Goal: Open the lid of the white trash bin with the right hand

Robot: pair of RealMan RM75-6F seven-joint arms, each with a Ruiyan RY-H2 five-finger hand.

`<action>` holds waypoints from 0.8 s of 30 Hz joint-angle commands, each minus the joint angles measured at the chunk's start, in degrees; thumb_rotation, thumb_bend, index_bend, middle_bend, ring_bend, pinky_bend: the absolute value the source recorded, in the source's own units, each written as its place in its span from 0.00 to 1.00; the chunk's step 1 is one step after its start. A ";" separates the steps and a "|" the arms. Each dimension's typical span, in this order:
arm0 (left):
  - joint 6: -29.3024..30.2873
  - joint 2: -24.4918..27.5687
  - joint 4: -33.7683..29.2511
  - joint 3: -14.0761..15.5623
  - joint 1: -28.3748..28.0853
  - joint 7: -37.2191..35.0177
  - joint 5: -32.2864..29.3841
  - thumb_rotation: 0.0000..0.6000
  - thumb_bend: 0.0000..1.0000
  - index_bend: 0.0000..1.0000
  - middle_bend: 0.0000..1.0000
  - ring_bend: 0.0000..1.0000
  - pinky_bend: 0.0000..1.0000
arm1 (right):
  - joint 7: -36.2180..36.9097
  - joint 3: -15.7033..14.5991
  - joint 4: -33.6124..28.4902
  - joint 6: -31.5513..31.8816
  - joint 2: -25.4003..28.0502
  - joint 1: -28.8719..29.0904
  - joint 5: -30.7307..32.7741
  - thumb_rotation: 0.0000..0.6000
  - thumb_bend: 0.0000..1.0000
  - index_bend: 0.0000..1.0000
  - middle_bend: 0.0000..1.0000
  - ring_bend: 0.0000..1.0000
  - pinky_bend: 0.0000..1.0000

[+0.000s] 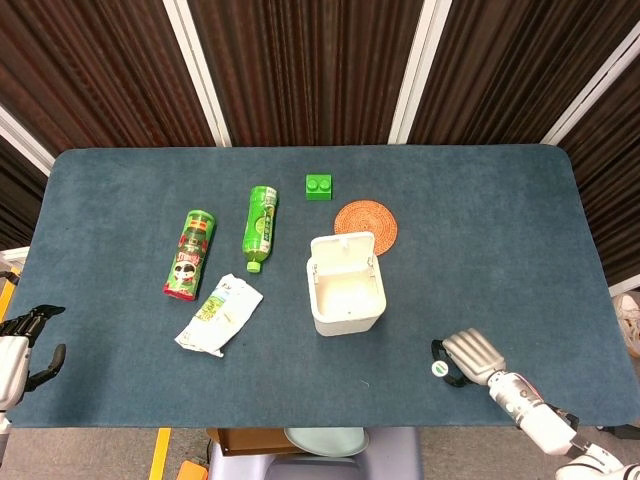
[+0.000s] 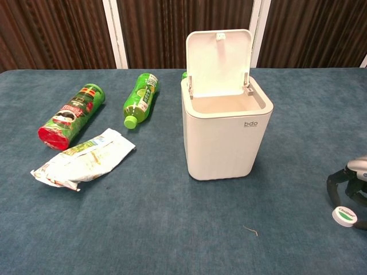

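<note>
The white trash bin [image 1: 346, 322] [image 2: 226, 143] stands at the middle of the blue table. Its lid [image 1: 342, 247] [image 2: 218, 60] is swung up and stands upright at the back, so the bare inside shows. My right hand [image 1: 472, 353] [image 2: 350, 183] is low near the table's front right edge, well right of the bin and apart from it. Its fingers are closing around a small white and green cap [image 1: 437, 369] [image 2: 344, 216]. My left hand [image 1: 25, 340] hangs off the table's left front corner, holding nothing.
A red chips can [image 1: 189, 254] [image 2: 70, 116], a green bottle [image 1: 260, 226] [image 2: 141, 98] and a crumpled snack bag [image 1: 219, 316] [image 2: 83, 159] lie left of the bin. A green brick [image 1: 319, 187] and an orange coaster [image 1: 365, 223] sit behind it.
</note>
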 commanded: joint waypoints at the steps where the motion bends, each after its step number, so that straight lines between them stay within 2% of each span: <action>1: -0.01 0.00 0.00 0.02 -0.01 0.02 0.06 1.00 0.44 0.25 0.25 0.32 0.35 | 0.12 0.06 0.00 0.31 0.09 -0.09 0.08 1.00 0.38 0.63 0.92 0.95 0.89; 8: -0.16 -0.07 0.01 0.08 -0.08 0.29 0.13 1.00 0.44 0.25 0.25 0.32 0.35 | 1.48 0.84 -1.78 4.61 1.88 -1.16 -0.89 1.00 0.40 0.65 0.92 0.96 0.89; 16: -0.46 -0.15 -0.19 0.28 -0.22 0.75 0.37 1.00 0.44 0.25 0.26 0.32 0.35 | 2.90 3.40 -11.63 14.68 9.68 -2.67 -4.94 1.00 0.40 0.65 0.92 0.96 0.89; 21: -0.50 -0.19 -0.27 0.40 -0.26 1.00 0.57 1.00 0.44 0.25 0.27 0.32 0.35 | 4.63 6.05 -17.92 14.42 14.42 -0.74 -4.49 1.00 0.40 0.65 0.92 0.96 0.89; 24: -0.70 -0.20 -0.17 0.31 -0.33 0.88 0.31 1.00 0.44 0.25 0.27 0.32 0.35 | 4.86 7.85 -20.55 11.73 15.67 1.65 -3.30 1.00 0.40 0.65 0.92 0.96 0.89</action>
